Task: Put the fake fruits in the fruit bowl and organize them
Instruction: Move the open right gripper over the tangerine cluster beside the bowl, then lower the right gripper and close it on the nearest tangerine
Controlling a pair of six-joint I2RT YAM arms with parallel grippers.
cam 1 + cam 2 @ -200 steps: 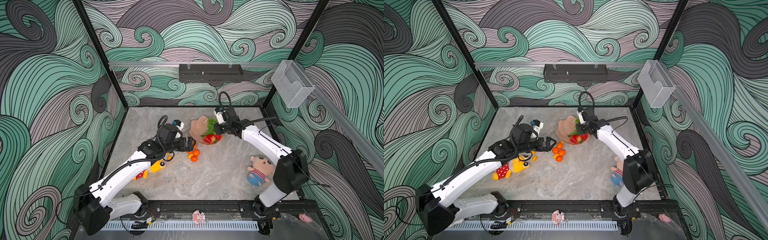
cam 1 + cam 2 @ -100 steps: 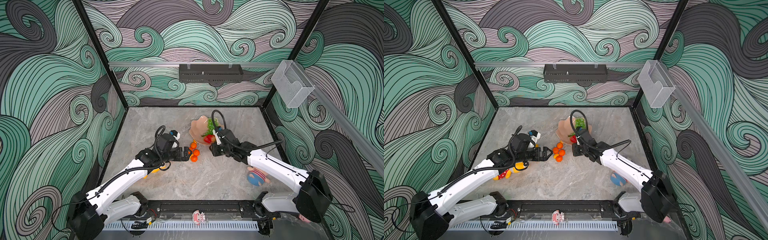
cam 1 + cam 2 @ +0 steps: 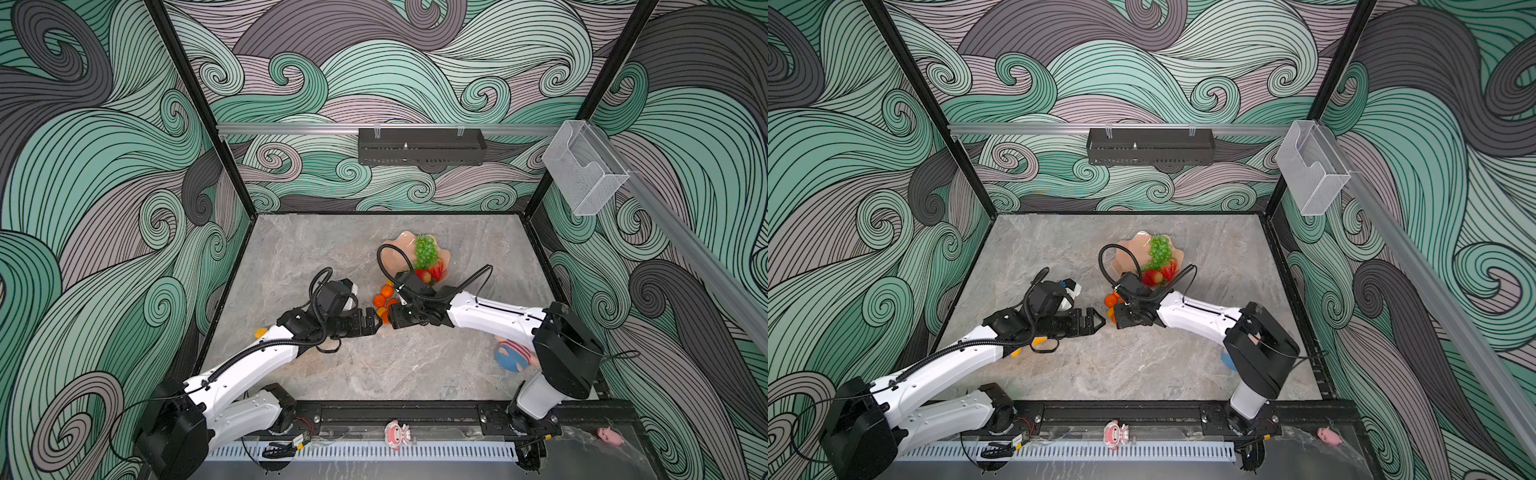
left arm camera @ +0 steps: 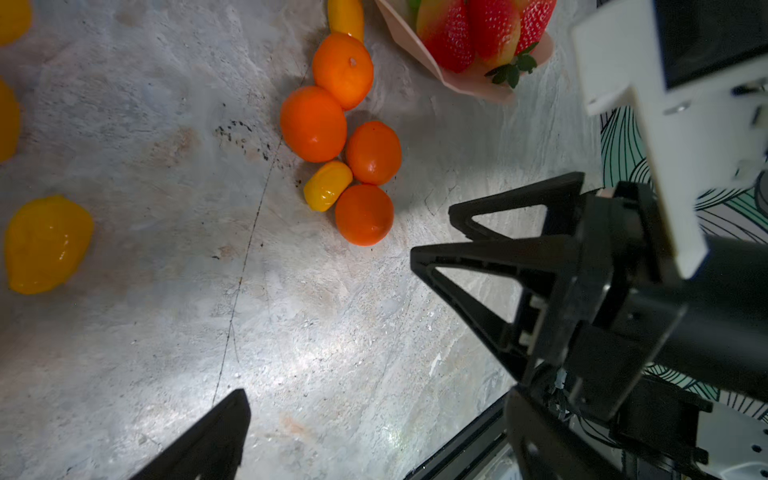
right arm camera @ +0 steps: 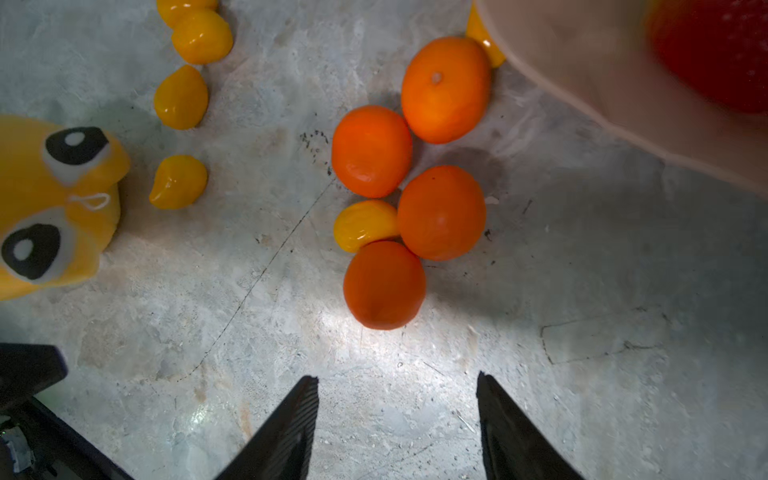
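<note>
Four tangerines (image 5: 372, 151) lie packed together on the desk (image 5: 582, 270), with one kumquat (image 5: 363, 224) wedged against them. The cluster sits just beside the fruit bowl (image 3: 397, 249). The fruit bowl holds the grape bunch (image 3: 424, 250) and the strawberries (image 3: 435, 272). More kumquats (image 5: 180, 97) lie loose near the yellow plush toy (image 5: 50, 199). My right pincer (image 5: 395, 378) hovers near the cluster, jaws apart, gripping nothing. My left pincer (image 3: 1096, 320) faces it, likewise spread and empty.
</note>
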